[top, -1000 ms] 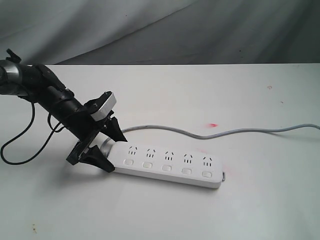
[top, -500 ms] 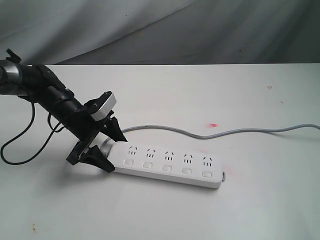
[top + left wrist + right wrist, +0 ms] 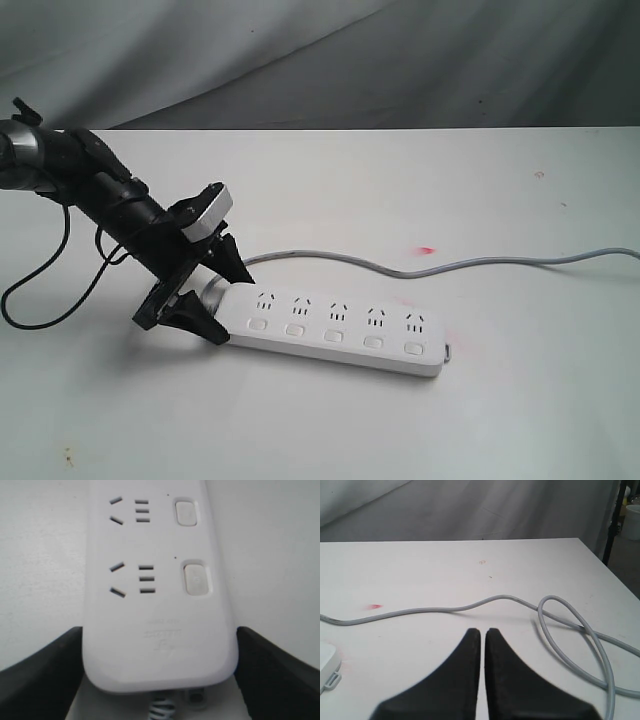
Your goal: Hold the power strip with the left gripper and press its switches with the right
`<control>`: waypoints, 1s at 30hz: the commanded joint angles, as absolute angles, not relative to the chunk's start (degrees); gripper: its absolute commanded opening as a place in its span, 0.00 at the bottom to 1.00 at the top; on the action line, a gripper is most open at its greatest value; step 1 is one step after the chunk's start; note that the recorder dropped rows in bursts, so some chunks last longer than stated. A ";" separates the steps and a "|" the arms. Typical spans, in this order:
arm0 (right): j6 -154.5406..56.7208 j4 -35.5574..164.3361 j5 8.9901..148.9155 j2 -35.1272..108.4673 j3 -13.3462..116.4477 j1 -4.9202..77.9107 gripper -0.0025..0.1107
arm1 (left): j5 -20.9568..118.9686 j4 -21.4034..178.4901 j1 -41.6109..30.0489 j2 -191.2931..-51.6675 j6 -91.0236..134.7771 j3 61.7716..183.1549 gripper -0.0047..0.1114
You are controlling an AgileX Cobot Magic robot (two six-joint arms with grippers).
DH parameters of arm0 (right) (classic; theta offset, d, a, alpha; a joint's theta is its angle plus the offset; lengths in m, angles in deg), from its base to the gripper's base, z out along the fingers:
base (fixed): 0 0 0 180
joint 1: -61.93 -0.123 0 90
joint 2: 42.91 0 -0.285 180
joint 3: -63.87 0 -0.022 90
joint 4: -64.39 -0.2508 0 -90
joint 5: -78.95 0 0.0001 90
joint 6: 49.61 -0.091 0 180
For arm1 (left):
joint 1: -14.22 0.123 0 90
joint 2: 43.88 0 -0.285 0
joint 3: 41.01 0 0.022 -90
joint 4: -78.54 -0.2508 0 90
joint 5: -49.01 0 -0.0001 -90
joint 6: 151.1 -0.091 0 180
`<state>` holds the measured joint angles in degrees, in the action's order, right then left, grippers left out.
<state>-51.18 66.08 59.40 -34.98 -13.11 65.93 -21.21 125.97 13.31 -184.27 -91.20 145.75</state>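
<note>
The white power strip (image 3: 340, 335) lies flat on the white table, with its row of switches (image 3: 334, 336) below the socket sets. My left gripper (image 3: 230, 305) is shut on the strip's cord end, one black finger against each long side. Close up in the left wrist view, the power strip (image 3: 150, 630) fills the gap between the fingers (image 3: 45, 675), and two switches (image 3: 197, 578) show. My right gripper (image 3: 482, 631) is shut on nothing, hovering over bare table. It is outside the exterior view. One corner of the power strip (image 3: 326, 662) shows in the right wrist view.
The grey cord (image 3: 480, 262) runs from the strip's left end across the table to the right, and loops near the table edge (image 3: 570, 630). A small red mark (image 3: 427, 249) lies behind the strip. A black cable (image 3: 40, 300) hangs from the left arm. Grey cloth backs the table.
</note>
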 commanded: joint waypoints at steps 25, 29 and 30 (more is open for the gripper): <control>-51.32 66.13 59.61 -35.13 -13.35 66.49 0.05 | -20.06 125.99 13.34 -176.30 -84.80 146.08 0.81; -51.32 66.13 59.61 -35.13 -13.35 66.49 0.05 | -19.57 125.99 14.04 -168.42 -81.28 146.08 0.75; -51.32 66.13 59.61 -35.13 -13.35 66.49 0.05 | -19.52 126.15 14.17 -166.79 -80.68 146.08 0.72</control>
<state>-51.18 66.08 59.40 -34.98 -13.11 65.93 -19.39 125.49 13.56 -172.08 -83.04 145.75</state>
